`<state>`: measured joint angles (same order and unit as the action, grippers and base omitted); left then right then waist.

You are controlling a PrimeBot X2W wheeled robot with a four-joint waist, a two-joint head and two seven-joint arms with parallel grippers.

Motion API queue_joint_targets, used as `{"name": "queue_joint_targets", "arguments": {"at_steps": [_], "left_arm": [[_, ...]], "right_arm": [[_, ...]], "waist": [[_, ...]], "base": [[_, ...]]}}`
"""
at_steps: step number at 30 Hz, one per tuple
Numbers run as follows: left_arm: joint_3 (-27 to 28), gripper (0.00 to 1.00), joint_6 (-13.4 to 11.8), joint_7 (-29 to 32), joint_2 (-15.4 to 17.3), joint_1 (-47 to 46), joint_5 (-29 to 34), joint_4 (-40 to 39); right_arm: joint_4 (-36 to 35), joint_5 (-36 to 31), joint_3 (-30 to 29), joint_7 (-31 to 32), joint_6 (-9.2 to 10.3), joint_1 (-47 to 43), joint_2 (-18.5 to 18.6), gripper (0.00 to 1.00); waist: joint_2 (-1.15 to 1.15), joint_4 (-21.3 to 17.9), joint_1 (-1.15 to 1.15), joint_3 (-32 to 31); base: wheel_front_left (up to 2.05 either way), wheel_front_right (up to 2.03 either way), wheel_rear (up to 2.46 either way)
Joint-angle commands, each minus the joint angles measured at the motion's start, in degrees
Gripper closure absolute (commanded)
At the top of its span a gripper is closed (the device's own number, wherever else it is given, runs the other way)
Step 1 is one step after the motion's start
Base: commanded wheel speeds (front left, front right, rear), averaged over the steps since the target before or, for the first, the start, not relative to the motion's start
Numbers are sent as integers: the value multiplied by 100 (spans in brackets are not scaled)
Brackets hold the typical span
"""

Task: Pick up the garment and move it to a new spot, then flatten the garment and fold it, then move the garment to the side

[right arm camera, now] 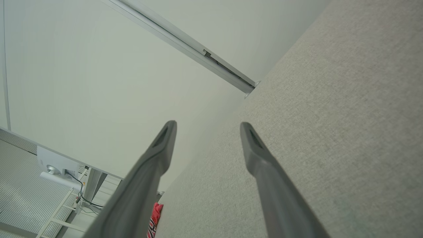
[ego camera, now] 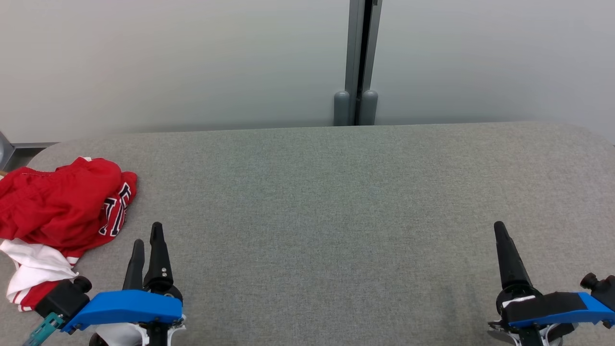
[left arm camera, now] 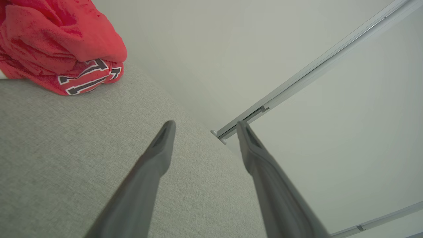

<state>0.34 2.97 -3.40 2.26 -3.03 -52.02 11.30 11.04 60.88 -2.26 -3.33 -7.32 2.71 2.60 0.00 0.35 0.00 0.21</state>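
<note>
A crumpled red garment (ego camera: 57, 206) with white trim and dark, white-edged lettering lies bunched at the left edge of the grey fabric-covered bench (ego camera: 336, 202), towards the near left corner, with some of its white cloth trailing towards the front edge. The left end effector (ego camera: 147, 234) hovers over the bench near the front edge, just to the right of the garment and apart from it. Its two dark fingers are spread wide with nothing between them. The right end effector (ego camera: 502, 230) sits near the front right corner, well apart from the garment. In the right wrist view its fingers also stand wide apart and empty above bare fabric. Behind the far edge rises a pale wall (ego camera: 192, 62), split by a grey vertical post (ego camera: 360, 62).
</note>
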Motion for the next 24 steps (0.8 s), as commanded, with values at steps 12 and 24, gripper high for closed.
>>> {"name": "queue_joint_targets", "arguments": {"at_steps": [12, 24], "left_arm": [[-243, 0, -179, -264, 116, -154, 1288, 54], [-426, 0, -295, -461, 180, -173, 2130, 146]], "right_arm": [[-45, -1339, 104, -269, -16, 15, 32, 0], [-16, -2172, 170, -467, -16, -5, 34, 0]], "waist": [[0, 23, 0, -6], [0, 54, 0, -31]], "base": [[0, 0, 0], [0, 0, 0]]}}
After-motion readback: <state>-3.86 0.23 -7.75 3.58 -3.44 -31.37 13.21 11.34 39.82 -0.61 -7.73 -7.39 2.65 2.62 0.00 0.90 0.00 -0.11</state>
